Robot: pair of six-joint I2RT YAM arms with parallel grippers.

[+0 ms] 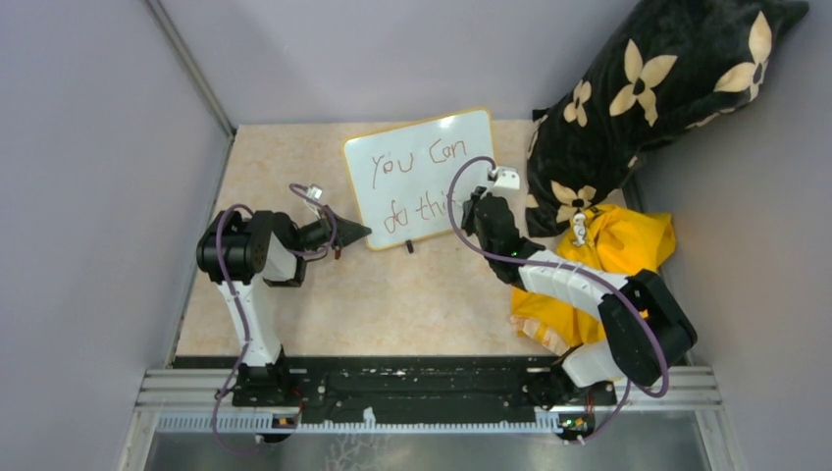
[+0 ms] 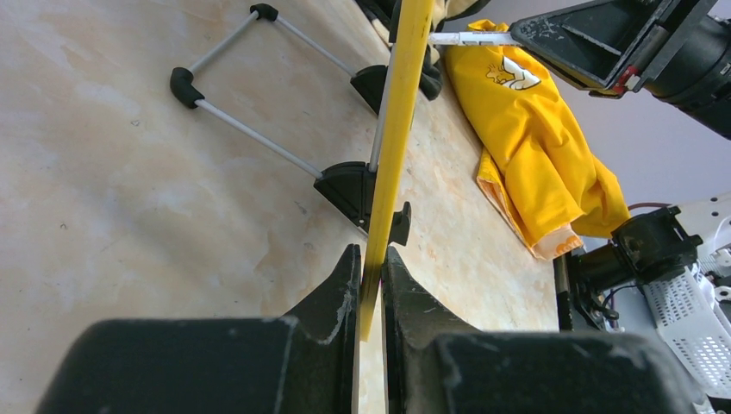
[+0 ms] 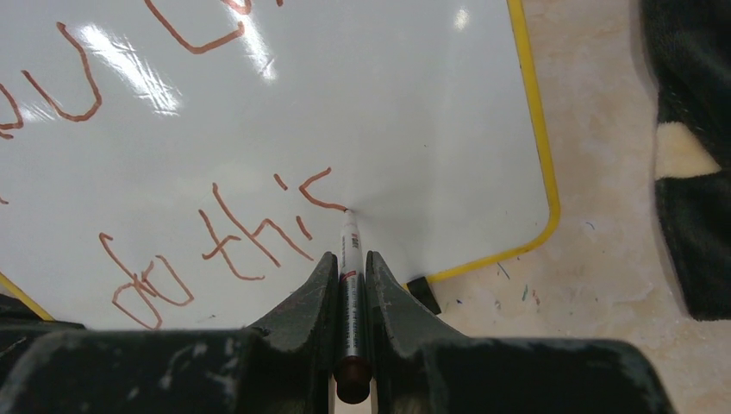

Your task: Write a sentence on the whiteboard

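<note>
The whiteboard stands tilted at the back of the table, white with a thin yellow frame. The sentence in reddish-brown reads "You can" over "do thi", followed by a partly drawn curved stroke. My left gripper is shut on the board's lower left frame edge. My right gripper is shut on a white marker. The marker's tip touches the board surface at the end of that last stroke.
A black pillow with cream flowers leans against the back right wall. A yellow garment lies under my right arm. The board's wire stand and a black foot rest on the beige tabletop. Grey walls enclose the table.
</note>
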